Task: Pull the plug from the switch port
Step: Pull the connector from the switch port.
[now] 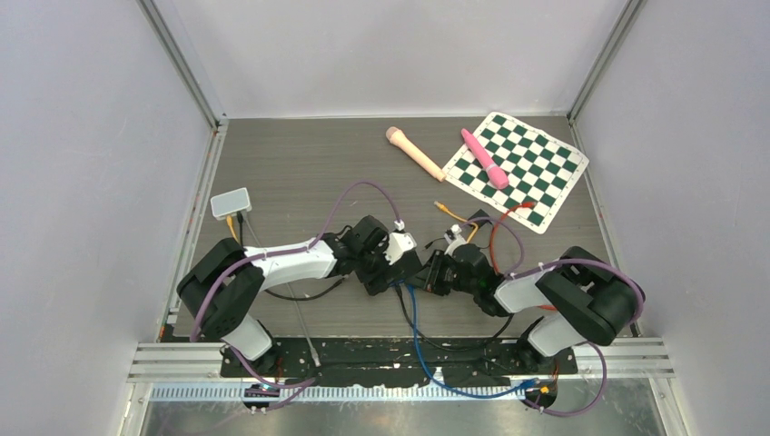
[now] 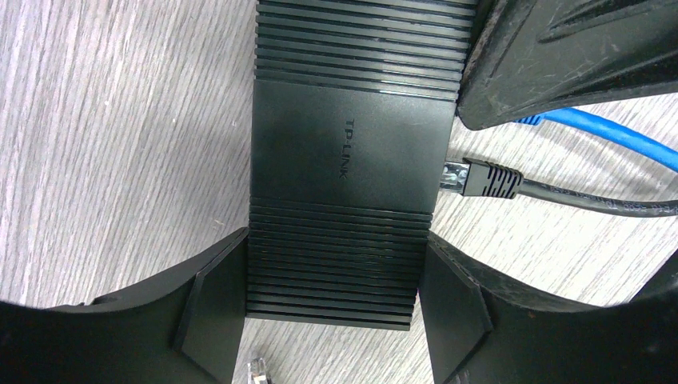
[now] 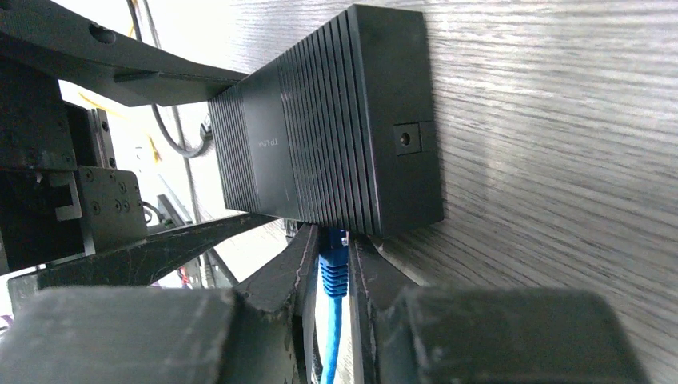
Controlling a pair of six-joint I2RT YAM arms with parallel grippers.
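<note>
Left gripper (image 2: 332, 268) clamped across switch (image 2: 344, 136) body. Right gripper (image 3: 334, 240) pinching blue plug (image 3: 333, 272) between fingertips, plug at switch port.

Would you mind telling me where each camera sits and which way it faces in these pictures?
Top external: above and behind the bases, looking down on the table; left arm and right arm show whole.
Left wrist: on the left arm, looking straight down on the switch; the left hand straddles it.
Right wrist: low on the right arm, looking along the tabletop at the switch's end; the right hand pinches the blue plug.
Shared: both wrist views show the switch and blue cable.
</note>
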